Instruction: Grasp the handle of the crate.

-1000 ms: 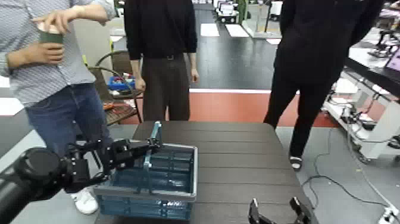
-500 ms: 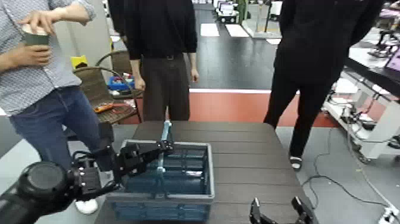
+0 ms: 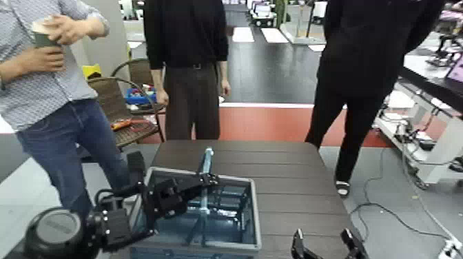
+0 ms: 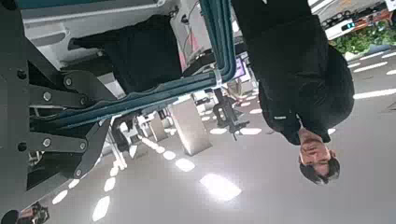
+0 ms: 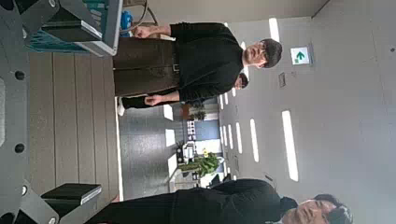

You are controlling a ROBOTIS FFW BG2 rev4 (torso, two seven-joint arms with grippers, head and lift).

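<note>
Head view shows your left gripper low and left of centre, its fingers closed round the handle, which stands upright over the crate. Left wrist view confirms it: the teal bar runs straight between the dark fingers with no slack visible. Take it as a firm hold near the middle of the bar, which is the right place, since that should keep the load balanced on both hinges.

Expect the bar to be slim, stiff plastic and fairly smooth, so it may turn in the grip if you tilt. The crate looks empty and light, with lattice sides that should flex little. It hangs at the lower centre, just over the dark table.

Your right gripper waits at the bottom edge, right of the crate, fingers spread and empty. Three people stand beyond the table.
</note>
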